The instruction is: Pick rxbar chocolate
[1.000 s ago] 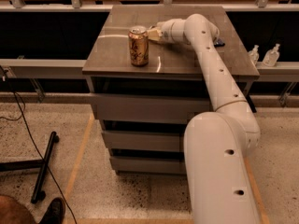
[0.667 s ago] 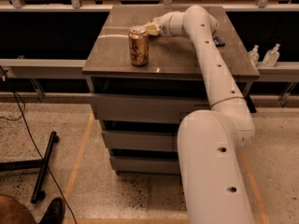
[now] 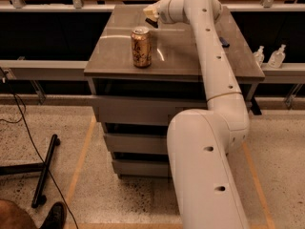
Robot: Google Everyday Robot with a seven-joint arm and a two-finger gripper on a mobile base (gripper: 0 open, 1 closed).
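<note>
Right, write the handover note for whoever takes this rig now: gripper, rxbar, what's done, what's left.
The gripper hangs over the far part of the table, behind the can and apart from it.
The rxbar is likely the small dark piece at the gripper's tip; held, off the table.
The can stands upright near the front. A dark blue thing lies right of the arm: not the target.
Done: the reach. Left: confirm the grip; the rxbar is already lifted clear of the can.

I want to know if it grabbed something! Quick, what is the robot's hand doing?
Pale gripper, over the far side of the grey table, behind the gold-brown drink can: holding a small dark bar.
</note>
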